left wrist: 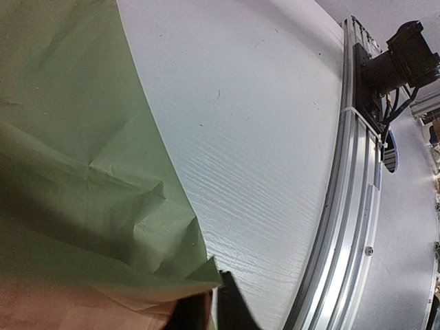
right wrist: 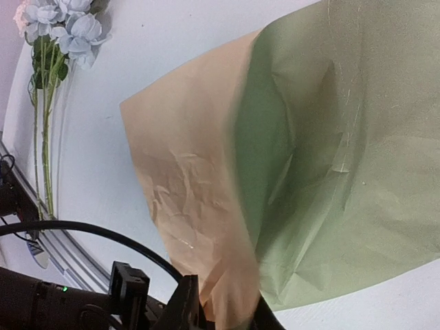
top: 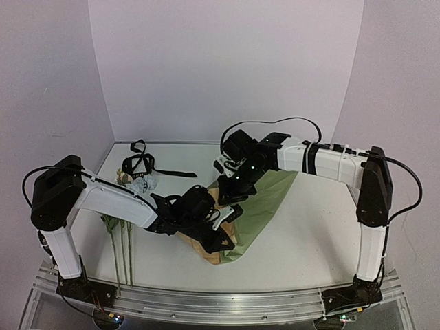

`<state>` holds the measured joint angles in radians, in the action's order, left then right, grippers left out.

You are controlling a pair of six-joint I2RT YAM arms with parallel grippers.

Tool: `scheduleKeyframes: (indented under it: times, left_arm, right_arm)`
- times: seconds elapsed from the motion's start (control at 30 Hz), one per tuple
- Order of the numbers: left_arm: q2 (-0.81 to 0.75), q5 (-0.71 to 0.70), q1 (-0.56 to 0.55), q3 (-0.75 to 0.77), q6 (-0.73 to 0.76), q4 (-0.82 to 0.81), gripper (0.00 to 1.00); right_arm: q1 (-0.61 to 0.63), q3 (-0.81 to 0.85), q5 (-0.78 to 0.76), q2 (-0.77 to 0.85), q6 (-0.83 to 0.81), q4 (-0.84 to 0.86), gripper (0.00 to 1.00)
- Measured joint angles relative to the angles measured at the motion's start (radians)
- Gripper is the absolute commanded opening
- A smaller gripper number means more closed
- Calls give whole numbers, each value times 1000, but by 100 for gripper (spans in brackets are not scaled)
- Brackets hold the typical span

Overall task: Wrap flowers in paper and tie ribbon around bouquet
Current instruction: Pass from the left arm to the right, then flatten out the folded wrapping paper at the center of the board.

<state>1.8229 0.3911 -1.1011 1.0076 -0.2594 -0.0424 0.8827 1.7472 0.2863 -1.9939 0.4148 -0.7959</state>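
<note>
- We note the white table (top: 309, 234) as the largest item. A ribbed aluminium rail (top: 220, 299) runs along its near edge and carries both arm bases.
- The thin sheet of paper (top: 265, 199), olive-green on one face and tan-brown on the other, lies at mid-table. Its green face is up on the right. Its left part is folded over and lifted, so the tan face shows there.
- The white-and-black left arm (top: 113, 199) reaches right to the near-left part of the sheet. The white-and-black right arm (top: 330, 161) reaches left across the far side to the sheet's far-left edge.
- In its wrist view the left gripper (left wrist: 212, 313) has its fingers brought together on a corner of the paper. The sheet rises crumpled and blurred close to the lens.
- In its wrist view the right gripper (right wrist: 227, 316) is pinched on the tan fold. The fold runs down between its two dark fingers.
- The artificial flowers (top: 141, 184), pale blue and cream blooms on long thin green stems, lie bare on the table left of the paper and apart from it. The blooms are at the far end and the stems point toward the rail.
- The narrow black ribbon (top: 141, 165) lies in a loose heap just behind the blooms. One tail trails right toward the paper. We cannot tell whether it touches.
</note>
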Motion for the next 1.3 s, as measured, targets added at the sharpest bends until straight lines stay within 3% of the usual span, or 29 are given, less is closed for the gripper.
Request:
scheduleKeyframes:
  times: [0.07, 0.17, 0.37, 0.5, 0.6, 0.77, 1.0, 1.3]
  left_arm:
    - [-3, -3, 0, -6, -5, -7, 50]
    - [-40, -19, 1, -50, -36, -23, 63]
    - [-245, 8, 60, -197, -130, -83, 68]
    - [-393, 30, 178, -275, -222, -157, 65]
    - [-393, 28, 249, -277, -283, -202, 57]
    - [-198, 64, 313, -189, -377, -247, 46]
    - [96, 142, 382, -40, -532, -345, 43]
    - [278, 178, 400, 70, -669, -382, 36]
  right_arm:
    - [3, 2, -34, -2, -2, 0, 0]
    - [7, -7, -96, 5, 0, 18, 0]
    - [14, -173, -202, 108, 8, 122, 0]
    - [15, -268, -240, 190, 18, 196, 0]
    - [17, -311, -268, 231, 32, 248, 0]
    - [27, -387, -335, 291, 56, 325, 0]
    - [38, -493, -401, 388, 97, 385, 0]
    - [39, -559, -483, 484, 106, 390, 0]
